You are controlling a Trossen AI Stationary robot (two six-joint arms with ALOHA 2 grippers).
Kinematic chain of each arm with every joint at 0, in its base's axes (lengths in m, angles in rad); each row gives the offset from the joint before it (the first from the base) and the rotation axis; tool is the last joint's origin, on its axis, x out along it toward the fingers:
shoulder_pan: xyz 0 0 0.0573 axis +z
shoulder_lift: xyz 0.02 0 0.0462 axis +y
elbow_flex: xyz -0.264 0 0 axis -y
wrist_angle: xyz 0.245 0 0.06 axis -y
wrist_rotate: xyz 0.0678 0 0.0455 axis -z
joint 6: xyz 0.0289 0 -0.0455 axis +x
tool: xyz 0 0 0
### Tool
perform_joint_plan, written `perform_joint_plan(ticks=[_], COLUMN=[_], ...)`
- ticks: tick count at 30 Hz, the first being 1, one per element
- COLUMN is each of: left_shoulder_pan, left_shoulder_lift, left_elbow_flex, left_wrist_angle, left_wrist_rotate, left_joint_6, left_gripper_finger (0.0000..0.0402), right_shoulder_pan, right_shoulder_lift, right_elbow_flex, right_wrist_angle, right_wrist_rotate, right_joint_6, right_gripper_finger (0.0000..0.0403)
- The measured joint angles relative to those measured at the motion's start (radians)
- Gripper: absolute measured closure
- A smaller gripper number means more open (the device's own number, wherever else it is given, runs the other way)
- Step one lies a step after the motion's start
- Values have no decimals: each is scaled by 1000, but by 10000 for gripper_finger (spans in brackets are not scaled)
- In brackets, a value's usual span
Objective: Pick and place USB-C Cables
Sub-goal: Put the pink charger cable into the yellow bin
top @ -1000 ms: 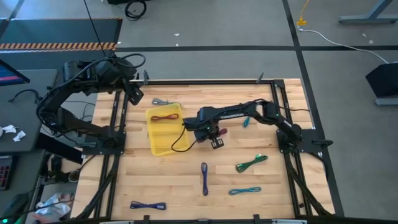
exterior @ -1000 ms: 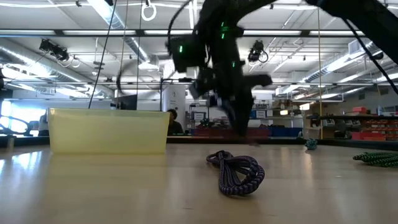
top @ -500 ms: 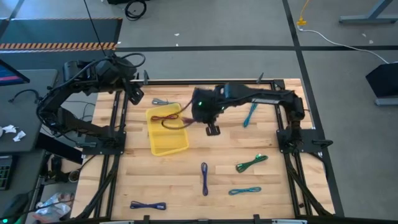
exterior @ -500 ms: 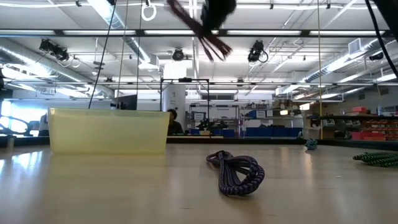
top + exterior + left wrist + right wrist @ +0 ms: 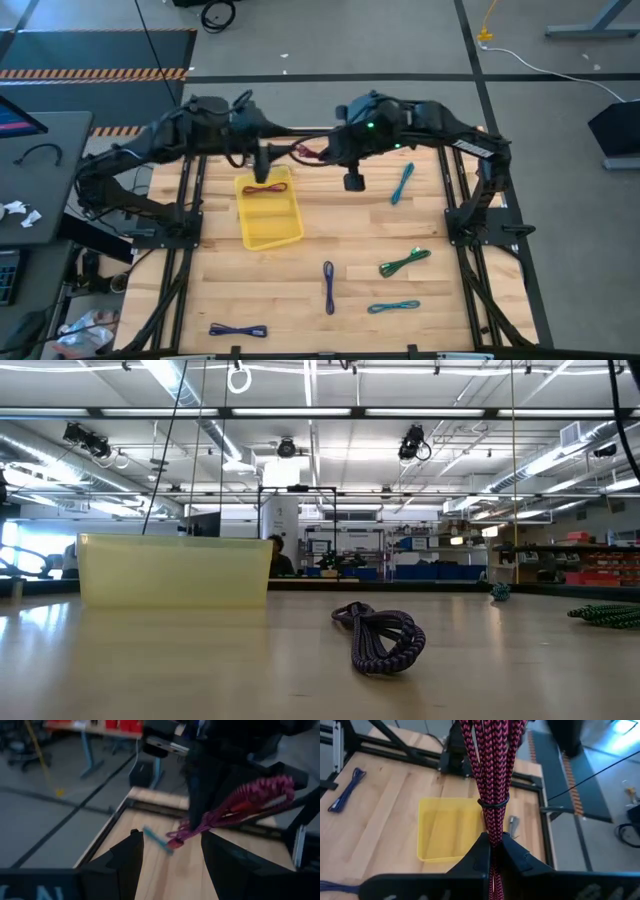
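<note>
My right gripper is raised high over the table's far middle and is shut on a maroon USB-C cable bundle. My left gripper is open, also raised, just left of it above the far end of the yellow tray. In the left wrist view the bundle's free end lies between my open left fingers; I see no touch. A second maroon cable lies in the tray. A grey cable lies beyond the tray's far edge. My right gripper pinches the maroon bundle between its two fingers just below the tie band. The bundle runs along the fingers and reaches well past their tips. It sticks out toward the table's left, lifted clear of table and tray.
Loose on the table lie a teal cable, a green one, a purple one, another teal and a blue one. In the low view the purple bundle is nearest, with the tray's wall behind it.
My right gripper has risen from beside the tray, carrying the maroon bundle up and toward the far edge, out of the low view. My left arm has swung from the far-left corner toward the right, up to the held bundle.
</note>
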State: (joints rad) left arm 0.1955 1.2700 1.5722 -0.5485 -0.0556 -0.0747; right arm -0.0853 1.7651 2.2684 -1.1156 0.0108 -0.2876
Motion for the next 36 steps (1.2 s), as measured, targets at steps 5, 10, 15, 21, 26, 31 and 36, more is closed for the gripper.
perform_joint_plan(ticks=[5,10,15,21,26,31,36], left_shoulder_pan=[-20,-28,-26,-22,-22,-22,-23], left_shoulder_lift=[0,0,14,55,88,93,90], left_elbow_flex=[-139,-236,-258,-258,-257,-258,-258], left_wrist_angle=[251,455,554,602,667,721,706], left_wrist_rotate=[81,98,94,97,96,85,52], left_joint_6=[0,-24,-23,-19,-15,-5,20], left_gripper_finger=[196,196,196,196,196,203,270], right_shoulder_pan=[0,0,1,1,0,1,0], right_shoulder_lift=[-45,-69,-58,-28,-7,3,-3], right_elbow_flex=[0,0,-2,-8,-7,-7,-7], right_wrist_angle=[0,1,6,37,46,45,37], right_wrist_rotate=[44,53,49,45,45,41,42], right_joint_6=[-11,-11,-11,-11,-11,-7,-1], right_gripper_finger=[385,385,385,385,385,385,385])
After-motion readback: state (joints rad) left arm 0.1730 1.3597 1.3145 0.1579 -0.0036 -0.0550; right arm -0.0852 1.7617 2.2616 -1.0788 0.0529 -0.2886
